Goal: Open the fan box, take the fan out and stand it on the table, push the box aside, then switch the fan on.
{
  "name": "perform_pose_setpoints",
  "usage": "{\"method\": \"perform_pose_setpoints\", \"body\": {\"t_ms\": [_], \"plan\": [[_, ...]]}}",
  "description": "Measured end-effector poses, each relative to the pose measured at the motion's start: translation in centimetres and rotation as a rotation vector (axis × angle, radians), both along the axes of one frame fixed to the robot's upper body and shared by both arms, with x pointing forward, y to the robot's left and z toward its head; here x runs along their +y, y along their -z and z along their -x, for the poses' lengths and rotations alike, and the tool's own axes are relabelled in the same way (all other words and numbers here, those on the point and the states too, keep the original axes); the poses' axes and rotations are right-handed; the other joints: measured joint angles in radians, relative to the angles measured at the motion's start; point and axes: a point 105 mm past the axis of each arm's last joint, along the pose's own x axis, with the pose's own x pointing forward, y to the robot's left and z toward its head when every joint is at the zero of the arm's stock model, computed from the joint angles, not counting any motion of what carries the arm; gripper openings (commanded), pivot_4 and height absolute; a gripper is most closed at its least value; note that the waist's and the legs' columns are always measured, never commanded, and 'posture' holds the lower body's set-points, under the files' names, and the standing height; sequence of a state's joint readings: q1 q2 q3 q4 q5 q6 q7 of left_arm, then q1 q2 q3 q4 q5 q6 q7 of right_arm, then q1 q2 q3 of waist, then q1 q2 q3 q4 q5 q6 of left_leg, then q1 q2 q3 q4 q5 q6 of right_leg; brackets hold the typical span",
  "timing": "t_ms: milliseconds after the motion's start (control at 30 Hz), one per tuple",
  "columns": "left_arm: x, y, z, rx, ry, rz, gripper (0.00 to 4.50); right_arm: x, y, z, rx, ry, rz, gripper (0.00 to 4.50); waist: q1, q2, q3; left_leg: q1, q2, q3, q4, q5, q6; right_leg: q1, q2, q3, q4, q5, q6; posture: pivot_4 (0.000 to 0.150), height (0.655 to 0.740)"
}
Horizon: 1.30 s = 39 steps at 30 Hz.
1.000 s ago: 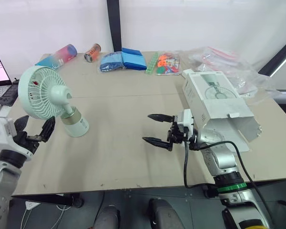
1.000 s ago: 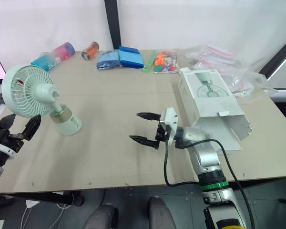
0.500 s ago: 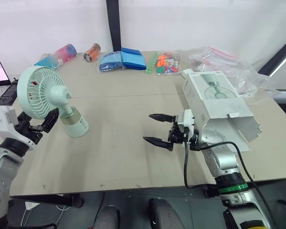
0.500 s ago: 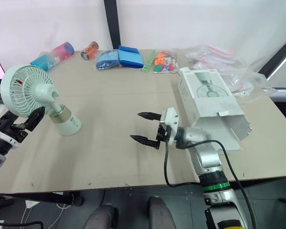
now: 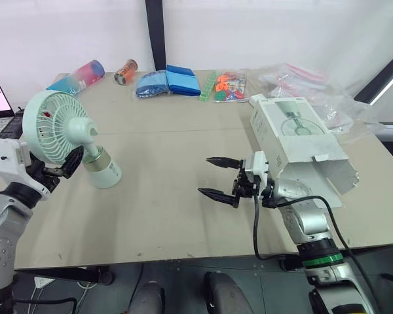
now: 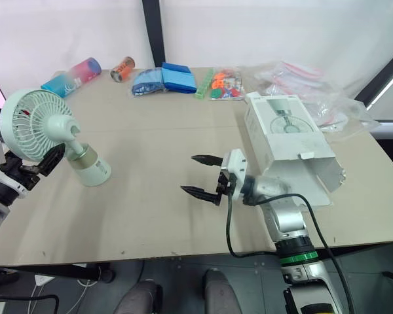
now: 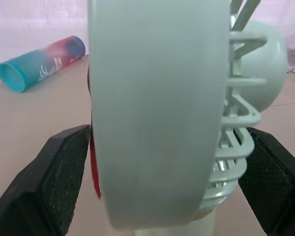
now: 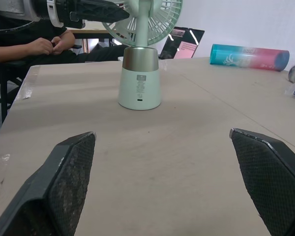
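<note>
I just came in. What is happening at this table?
A humanoid robot is working with a small green fan, which stands upright on the table at the robot's left. The left gripper is open around the fan's head. The right gripper is open too, above the middle of the table, holding nothing. The box lies opened on the right.
</note>
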<state>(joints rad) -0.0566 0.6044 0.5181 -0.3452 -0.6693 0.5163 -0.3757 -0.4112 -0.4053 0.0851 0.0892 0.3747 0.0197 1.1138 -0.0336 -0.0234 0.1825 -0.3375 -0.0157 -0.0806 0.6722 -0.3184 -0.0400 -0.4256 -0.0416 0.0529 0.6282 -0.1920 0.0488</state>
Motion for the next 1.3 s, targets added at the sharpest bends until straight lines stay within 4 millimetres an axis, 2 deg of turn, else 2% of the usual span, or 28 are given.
{"method": "perform_pose_setpoints", "body": {"t_ms": [33, 133, 233, 267, 733, 933, 967, 1033, 1100, 1300], "plan": [[0.0, 0.0, -0.1, 0.0, 0.002, 0.003, 3.95, 0.0, 0.0, 0.0, 0.0, 0.0, 0.001, 4.5, 0.0, 0.0, 0.0, 0.0, 0.0, 0.0, 0.0, 0.0, 0.0, 0.0, 0.0, 0.0, 0.0, 0.0, 0.0, 0.15, 0.74], [0.0, -0.1, -0.2, -0.004, 0.008, 0.013, 3.07, 0.0, -0.1, 0.1, -0.007, -0.002, 0.001, 4.5, 0.0, 0.0, 0.0, 0.0, 0.0, 0.0, 0.0, 0.0, 0.0, 0.0, 0.0, 0.0, 0.0, 0.0, 0.0, 0.15, 0.74], [-0.2, -0.1, -0.2, -0.006, 0.028, 0.016, 1.96, 0.0, 0.0, 0.1, -0.006, 0.001, 0.006, 4.5, 0.0, 0.0, 0.0, 0.0, 0.0, 0.0, 0.0, 0.0, 0.0, 0.0, 0.0, 0.0, 0.0, 0.0, 0.0, 0.15, 0.74], [-0.2, -0.1, -0.2, -0.006, 0.028, 0.016, 1.81, 0.0, 0.0, 0.1, -0.005, 0.001, 0.008, 4.5, 0.0, 0.0, 0.0, 0.0, 0.0, 0.0, 0.0, 0.0, 0.0, 0.0, 0.0, 0.0, 0.0, 0.0, 0.0, 0.15, 0.74], [-0.4, -0.1, -0.3, -0.023, 0.033, -0.018, 1.81, 0.0, 0.2, 0.1, -0.005, 0.004, 0.016, 4.5, 0.0, 0.0, 0.0, 0.0, 0.0, -0.001, 0.0, 0.0, 0.0, 0.0, 0.0, -0.001, 0.0, 0.0, 0.0, 0.15, 0.74], [-2.4, -0.2, -1.1, -0.039, 0.085, -0.021, 1.81, -0.1, 0.1, -0.4, 0.035, 0.042, 0.019, 4.5, 0.001, 0.0, 0.0, -0.001, -0.001, -0.002, 0.0, 0.0, -0.001, 0.0, -0.001, -0.001, 0.0, 0.0, 0.0, 0.15, 0.74], [-3.3, -0.2, -1.4, -0.042, 0.117, -0.023, 1.81, 0.0, -0.2, -0.7, 0.042, 0.052, 0.02, 4.5, 0.002, -0.001, 0.0, -0.001, -0.001, -0.002, 0.0, 0.001, -0.001, 0.0, -0.001, -0.001, 0.0, 0.0, 0.001, 0.15, 0.74], [-6.7, -0.5, -1.8, -0.062, 0.229, -0.019, 1.81, 0.2, -1.5, -1.5, 0.038, 0.089, 0.041, 4.5, 0.001, -0.001, 0.0, -0.002, -0.002, -0.002, 0.0, 0.001, -0.001, -0.001, -0.002, -0.002, 0.0, 0.0, 0.001, 0.15, 0.74], [-8.8, -0.6, -1.9, -0.069, 0.309, -0.025, 1.81, 0.4, -2.3, -1.8, 0.027, 0.114, 0.048, 4.5, 0.001, -0.001, 0.0, -0.003, -0.001, -0.002, 0.0, 0.001, -0.001, -0.002, -0.002, -0.002, 0.0, 0.0, 0.001, 0.15, 0.74], [-13.4, -1.0, -2.2, -0.102, 0.451, -0.018, 1.81, 1.4, -3.7, -2.6, 0.071, 0.209, 0.026, 4.5, 0.0, -0.002, 0.0, -0.014, -0.001, -0.001, 0.001, 0.003, -0.005, -0.015, -0.002, -0.002, 0.002, 0.004, -0.002, 0.15, 0.74]]}}
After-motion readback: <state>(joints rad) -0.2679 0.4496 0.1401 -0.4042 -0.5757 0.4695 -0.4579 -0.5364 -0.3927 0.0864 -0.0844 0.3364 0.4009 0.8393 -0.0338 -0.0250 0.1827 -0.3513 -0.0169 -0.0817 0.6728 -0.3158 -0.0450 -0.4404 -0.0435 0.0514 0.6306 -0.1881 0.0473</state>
